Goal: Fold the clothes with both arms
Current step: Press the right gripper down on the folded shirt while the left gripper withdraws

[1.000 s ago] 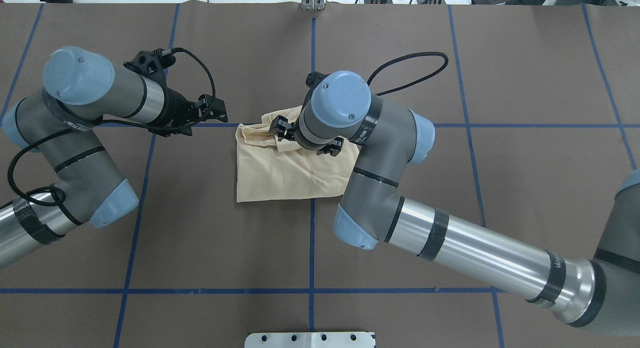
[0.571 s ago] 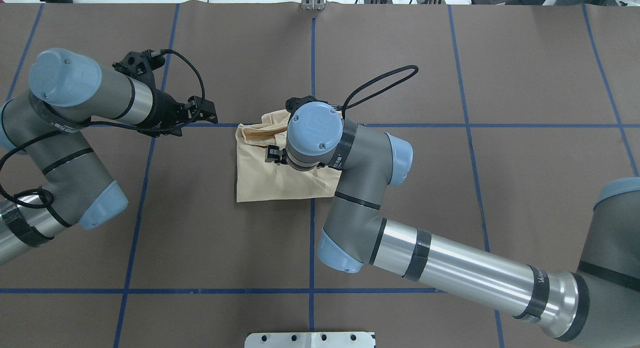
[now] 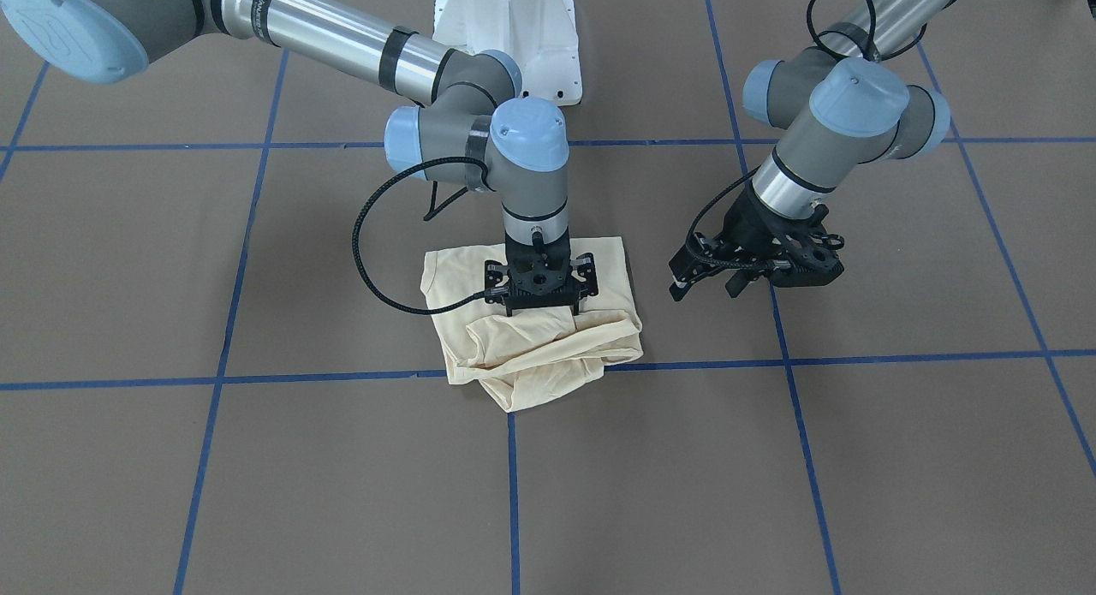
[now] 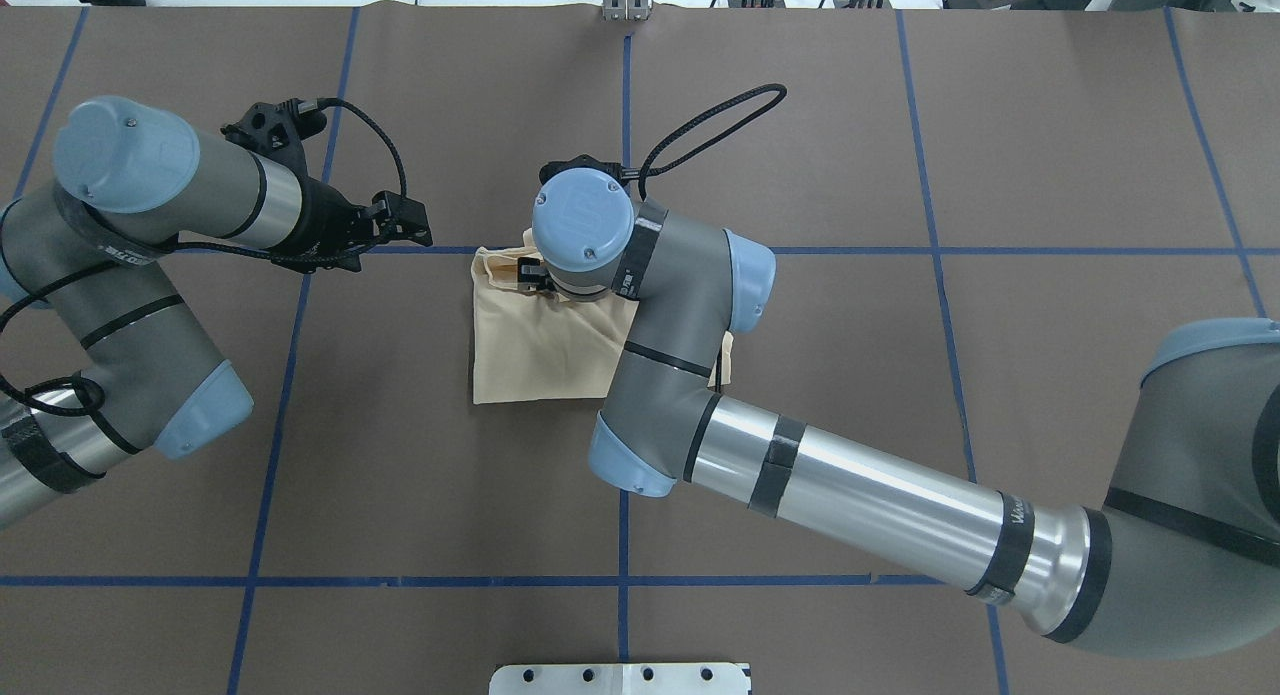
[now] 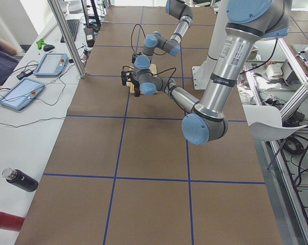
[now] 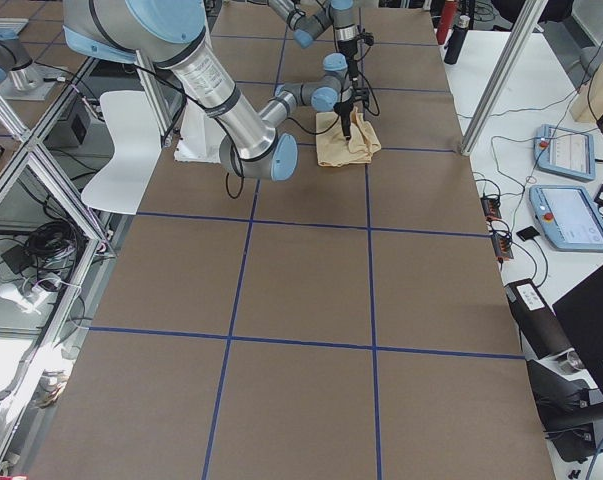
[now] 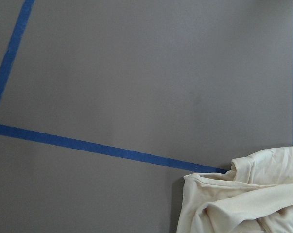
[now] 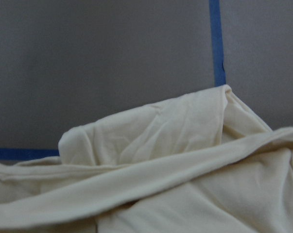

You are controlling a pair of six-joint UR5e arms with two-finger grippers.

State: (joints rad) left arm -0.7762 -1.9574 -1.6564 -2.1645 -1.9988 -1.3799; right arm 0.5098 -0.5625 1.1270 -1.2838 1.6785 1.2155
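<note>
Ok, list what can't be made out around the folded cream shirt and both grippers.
- Black two-finger right gripper: overhead, its own blue wrist cap hides the fingertips.
- Thin pale cream-yellow shirt: overhead, the right arm covers its right part; wrist views cut it off.
- Side views: right gripper and black left gripper too small to judge.

Cream-yellow on brown, ruled in blue.
Plain pale cream-yellow thin cloth shirt point(image 3: 531, 355) on a matt brown desk point(image 3: 257, 261) gridded with blue tape lines point(image 3: 257, 378); grey-and-silver right arm point(image 3: 342, 38) and left arm point(image 3: 783, 188), both with light blue round joint caps, black bands and black cables; matt black right tool point(image 3: 542, 311) and left tool point(image 3: 704, 291); white pedestal base point(image 3: 514, 30); black bottle point(image 5: 20, 180) and red cylinder point(image 5: 3, 220) on a whitish side desk point(image 5: 21, 143), beside two blue-edged grey handheld screens point(image 5: 20, 93).
</note>
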